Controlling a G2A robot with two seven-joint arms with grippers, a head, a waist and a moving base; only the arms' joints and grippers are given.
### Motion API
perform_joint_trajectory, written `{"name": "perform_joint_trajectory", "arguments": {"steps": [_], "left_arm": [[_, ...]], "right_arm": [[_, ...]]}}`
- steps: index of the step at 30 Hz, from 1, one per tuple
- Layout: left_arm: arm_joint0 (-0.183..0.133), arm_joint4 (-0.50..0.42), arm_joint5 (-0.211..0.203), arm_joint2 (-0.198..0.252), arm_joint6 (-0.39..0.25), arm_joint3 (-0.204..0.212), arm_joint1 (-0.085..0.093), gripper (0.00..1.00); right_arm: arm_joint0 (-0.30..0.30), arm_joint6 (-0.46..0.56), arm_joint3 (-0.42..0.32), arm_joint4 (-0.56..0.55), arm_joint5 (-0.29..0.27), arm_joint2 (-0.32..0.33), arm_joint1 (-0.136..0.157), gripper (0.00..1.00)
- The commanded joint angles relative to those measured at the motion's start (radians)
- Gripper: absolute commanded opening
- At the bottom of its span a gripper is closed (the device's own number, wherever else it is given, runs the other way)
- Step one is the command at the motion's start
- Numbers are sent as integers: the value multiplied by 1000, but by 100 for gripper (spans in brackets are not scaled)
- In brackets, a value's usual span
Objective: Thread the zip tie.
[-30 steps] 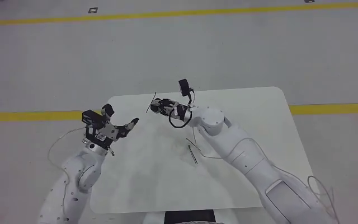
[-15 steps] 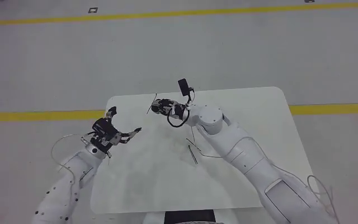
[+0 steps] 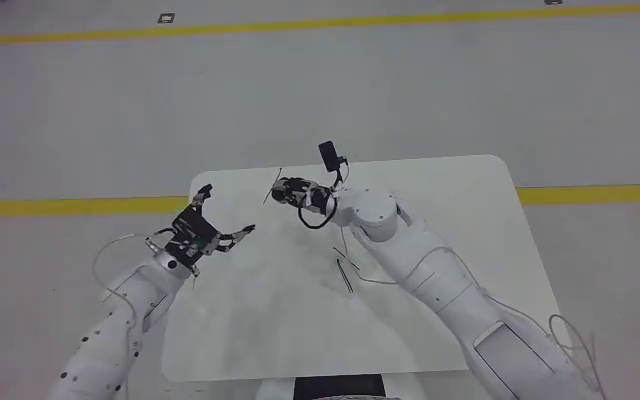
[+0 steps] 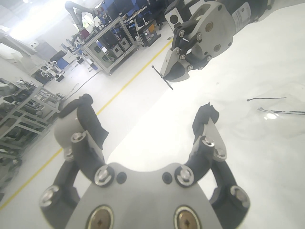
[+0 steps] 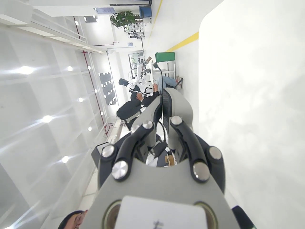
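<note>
The zip tie is partly hidden, pinched by the right gripper; it slants upper-right to lower-left above frame centre. The left gripper gapes wide.

My arms: white rounded shells | left gripper: grey plate, silver screws, black-wrapped fingertips | right gripper: grey fingers, black links

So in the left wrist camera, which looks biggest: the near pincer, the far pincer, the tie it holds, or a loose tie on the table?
1. The left pincer looks largest, though it is nearest the camera.
2. The right pincer comes next.
3. The held zip tie looks smaller than the loose zip tie.
</note>
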Motion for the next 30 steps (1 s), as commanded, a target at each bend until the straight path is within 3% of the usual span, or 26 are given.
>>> {"name": "perform_joint_trajectory", "arguments": {"steps": [1,4,5,8,11,14,24,30], "left_arm": [[-6,0,37,20,-10,-20,46,100],[-19,0,90,63,2,-28,112,100],[-26,0,113,88,9,-27,143,100],[-46,0,183,158,30,-16,215,100],[-73,0,262,236,51,2,280,100],[-108,0,314,313,85,15,333,100],[-108,0,314,313,85,15,333,100],[-116,-15,320,320,71,16,324,100]], "right_arm": [[-1,-4,-15,-13,20,1,0,0],[-5,-12,-34,-23,44,7,1,0],[-6,-17,-43,-28,54,12,2,0],[-13,-27,-62,-41,76,22,4,0],[-19,-25,-75,-44,93,32,5,0],[-24,-14,-83,-35,105,41,6,0],[-24,-14,-83,-35,105,41,6,0],[-24,-14,-83,-35,105,41,6,0]]}}
